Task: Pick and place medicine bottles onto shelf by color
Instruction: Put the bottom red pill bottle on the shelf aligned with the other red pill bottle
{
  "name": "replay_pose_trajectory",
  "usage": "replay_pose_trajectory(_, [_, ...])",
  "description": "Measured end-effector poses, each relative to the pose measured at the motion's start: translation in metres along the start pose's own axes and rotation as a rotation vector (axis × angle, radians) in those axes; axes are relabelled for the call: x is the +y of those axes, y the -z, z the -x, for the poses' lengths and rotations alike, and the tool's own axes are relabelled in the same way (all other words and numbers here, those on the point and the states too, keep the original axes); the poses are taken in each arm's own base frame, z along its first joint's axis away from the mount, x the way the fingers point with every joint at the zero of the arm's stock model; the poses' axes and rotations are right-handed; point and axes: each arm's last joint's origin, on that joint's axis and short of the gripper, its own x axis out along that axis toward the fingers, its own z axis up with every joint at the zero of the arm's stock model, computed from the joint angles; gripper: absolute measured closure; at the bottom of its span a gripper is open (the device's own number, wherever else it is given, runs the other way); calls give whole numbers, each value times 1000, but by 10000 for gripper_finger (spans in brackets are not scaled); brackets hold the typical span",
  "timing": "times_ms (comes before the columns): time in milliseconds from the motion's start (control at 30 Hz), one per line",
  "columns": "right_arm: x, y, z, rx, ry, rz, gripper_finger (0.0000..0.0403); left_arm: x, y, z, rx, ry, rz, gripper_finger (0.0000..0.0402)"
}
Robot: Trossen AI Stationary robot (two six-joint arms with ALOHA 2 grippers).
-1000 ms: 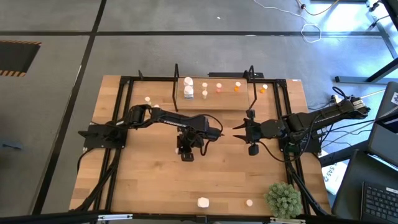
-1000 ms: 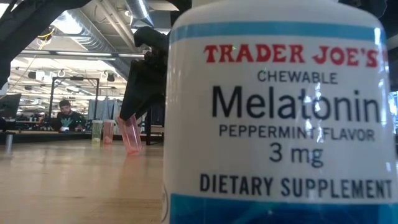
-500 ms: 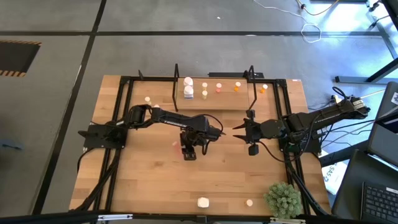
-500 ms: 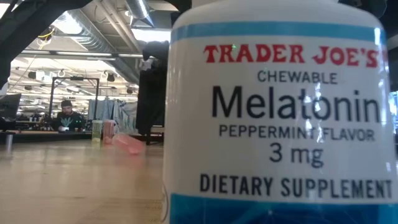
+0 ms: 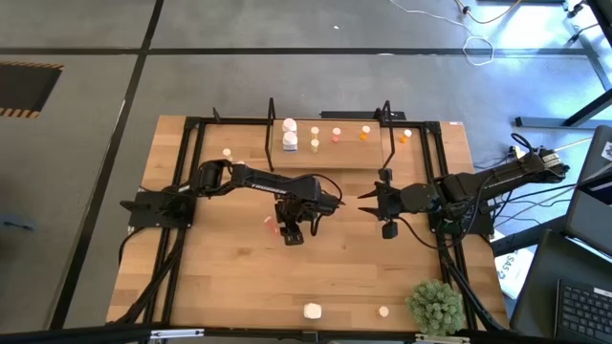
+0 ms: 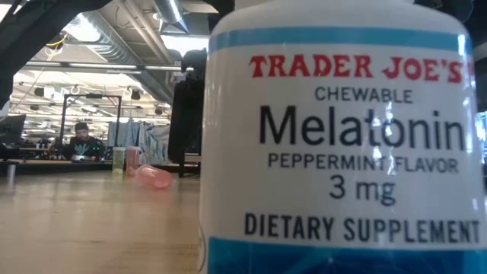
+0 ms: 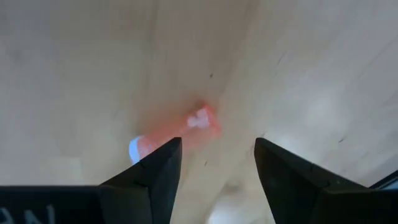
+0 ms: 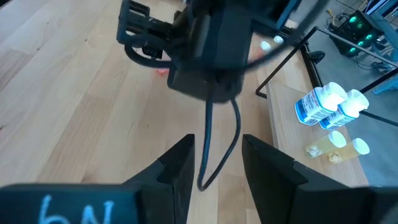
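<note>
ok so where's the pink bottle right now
The pink bottle lies on its side on the bare wood near the table's middle in the high view, just left of the open left gripper above it, well short of the shelf.

A large white bottle (image 6: 342, 144) is filling the right of the low view, its label reading "TRADER JOE'S" in red, then "CHEWABLE Melatonin", "PEPPERMINT FLAVOR", "3 mg" and "DIETARY SUPPLEMENT" in dark letters. White characters are showing at the lower left of both wrist views, too cropped to read.
</note>
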Motion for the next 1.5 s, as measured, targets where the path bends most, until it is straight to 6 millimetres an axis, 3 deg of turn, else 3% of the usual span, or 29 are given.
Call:
replay_pose_trajectory(367, [0,0,0,-1,0,0,267,-24,51,55,-230,-182,68,207])
replay_pose_trajectory(600, [0,0,0,0,0,0,267,-45,90,73,-332,-343,131,206])
replay_pose_trajectory(867, [0,0,0,0,0,0,267,-75,132,87,-475,-359,102,207])
replay_pose_trajectory(1133, [0,0,0,-1,1,-1,267,-81,180,112,-692,-363,168,208])
replay_pose_trajectory(1267, [0,0,0,-1,0,0,267,-74,204,107,-744,-360,247,208])
replay_pose_trajectory(1500, [0,0,0,-3,-18,0,267,-60,244,67,-743,-324,458,208])
